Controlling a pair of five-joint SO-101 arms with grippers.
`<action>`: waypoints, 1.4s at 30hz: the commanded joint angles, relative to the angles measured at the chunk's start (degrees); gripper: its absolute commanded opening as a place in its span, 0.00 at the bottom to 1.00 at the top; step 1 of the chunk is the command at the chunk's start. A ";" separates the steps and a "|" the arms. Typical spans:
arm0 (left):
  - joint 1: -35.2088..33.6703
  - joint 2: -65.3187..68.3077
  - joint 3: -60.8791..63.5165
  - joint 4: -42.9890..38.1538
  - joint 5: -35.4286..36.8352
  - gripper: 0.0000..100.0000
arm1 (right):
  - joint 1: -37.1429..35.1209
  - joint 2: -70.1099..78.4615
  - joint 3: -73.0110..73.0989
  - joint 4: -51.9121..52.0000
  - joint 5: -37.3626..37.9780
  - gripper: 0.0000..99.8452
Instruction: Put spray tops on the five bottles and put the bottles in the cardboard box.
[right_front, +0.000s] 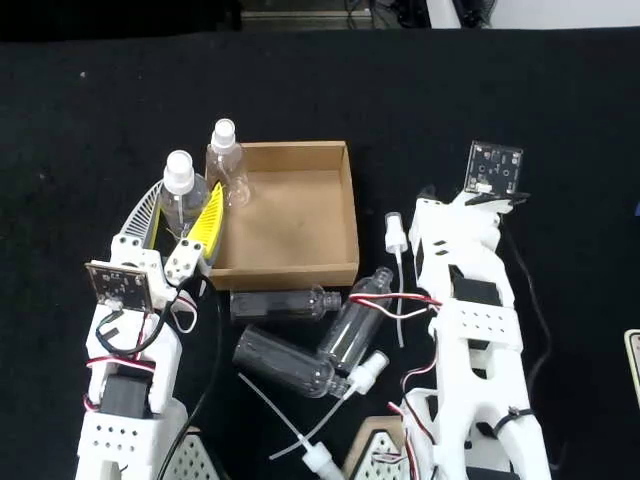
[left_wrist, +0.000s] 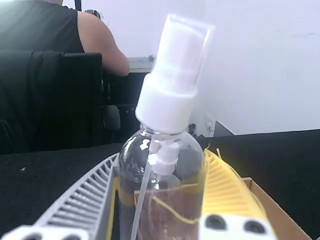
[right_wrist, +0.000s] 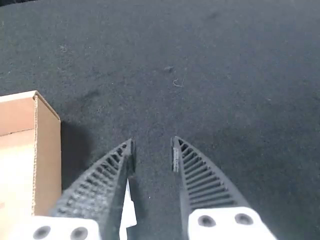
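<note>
1 capped bottle (left_wrist: 165, 180) stands upright, clamped in the left gripper (right_front: 188, 205), just outside the box's (right_front: 285, 273) left wall. The box lies to this gripper's right, so the left arm is nearer. The right gripper (right_wrist: 152, 145) hangs slightly parted and empty over the counter (right_front: 520, 90). No writing is readable.

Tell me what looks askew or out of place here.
Three capless bottles lie tipped on their sides between the cardboard box and the arms, two overlapping. Loose spray tops lie scattered around them. The capped bottle in the left gripper is upright; nothing looks spilled.
</note>
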 joint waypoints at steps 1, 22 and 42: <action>0.13 -0.62 1.27 -3.16 0.18 0.14 | -0.26 0.31 -0.13 -1.49 0.53 0.10; -4.26 14.68 -9.80 -13.98 3.78 0.14 | -0.26 0.31 0.31 -1.58 0.53 0.10; 3.03 37.98 -2.77 -38.33 10.20 0.14 | -0.35 0.31 0.31 -2.02 0.53 0.10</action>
